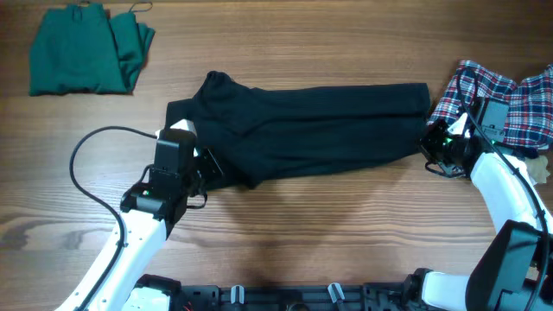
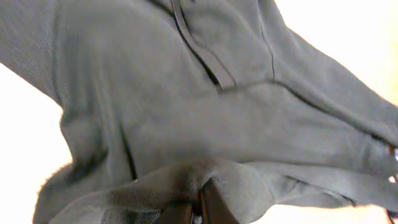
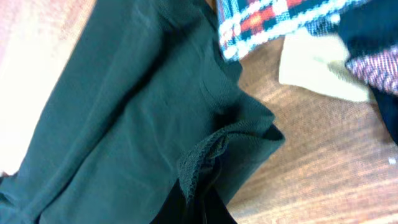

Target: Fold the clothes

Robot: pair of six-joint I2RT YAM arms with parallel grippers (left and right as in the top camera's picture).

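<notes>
Left hand (image 2: 199, 204), right hand (image 3: 196, 200) pinch black garment (image 1: 302, 125); green garment (image 1: 86, 50) overhead only.

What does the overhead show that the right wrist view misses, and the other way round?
Only overhead: the folded green garment at the table's far left, and the left tool pinching the long black garment. Only right wrist: the black hem bunched in the right tool. Both: the black garment, the red-and-blue plaid cloth, the wooden table.
</notes>
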